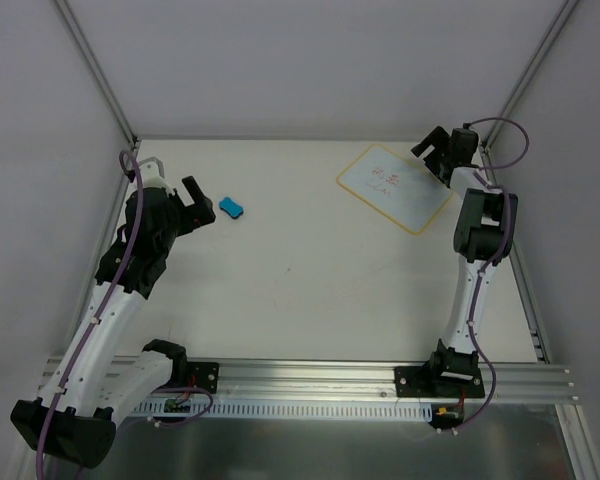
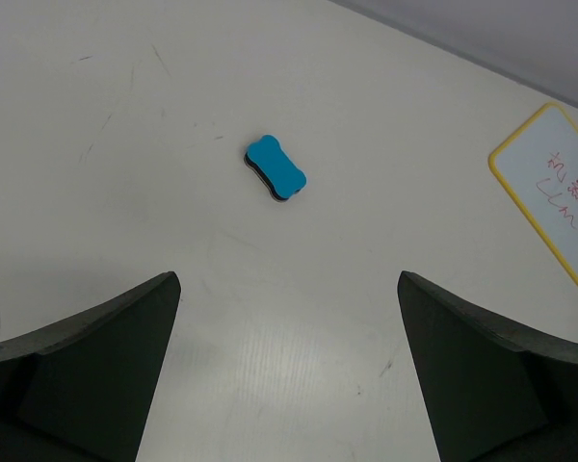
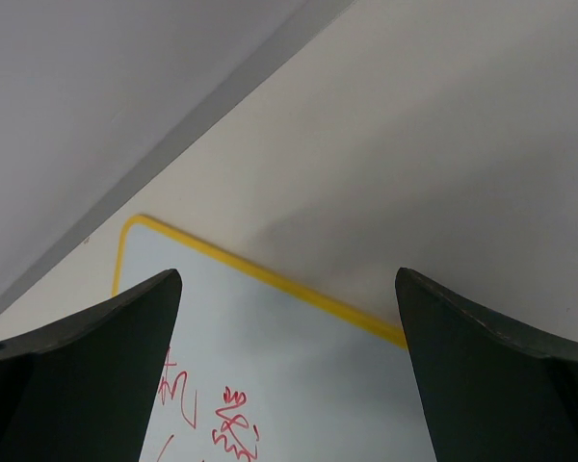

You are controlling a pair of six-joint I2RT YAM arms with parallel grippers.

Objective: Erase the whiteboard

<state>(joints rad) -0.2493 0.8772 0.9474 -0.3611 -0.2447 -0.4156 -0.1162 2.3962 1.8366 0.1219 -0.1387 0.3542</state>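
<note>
A: What does the top camera give that the wrist cameras don't?

B: The whole layout. The white table (image 1: pixel 310 290) is boxed in by pale walls (image 1: pixel 310 60) at the back and both sides, with a metal rail (image 1: pixel 310 378) along the near edge. The left arm (image 1: pixel 110 300) reaches up the left side and the right arm (image 1: pixel 475 280) up the right. A wide stretch of bare tabletop lies between them.

A: And the whiteboard?

B: The whiteboard (image 1: pixel 394 188) lies flat in the far right part of the table, turned at an angle. One corner points toward the back wall and it is close to the right wall. The right gripper (image 3: pixel 287 289) is over its far right edge. I can't tell whether it is touching the board.

A: What does the right wrist camera add?

B: A close look at that far corner. The yellow rim (image 3: pixel 270 279) runs between the two fingers, which are spread wide with nothing between them. A strip of table separates the rim from the wall.

A: And the left side?

B: The left gripper (image 2: pixel 287 289) is also spread wide and holds nothing. A blue bone-shaped eraser (image 2: pixel 275 168) with a dark underside lies on the table ahead of it, clear of both fingers. From above it looks just beside the fingertips. The eraser is well apart from the board, with open table all around it.

A: Anything smaller?

B: Red scribbles (image 3: pixel 202 414) on the board. The left wrist camera catches them too, at its right edge.
</note>
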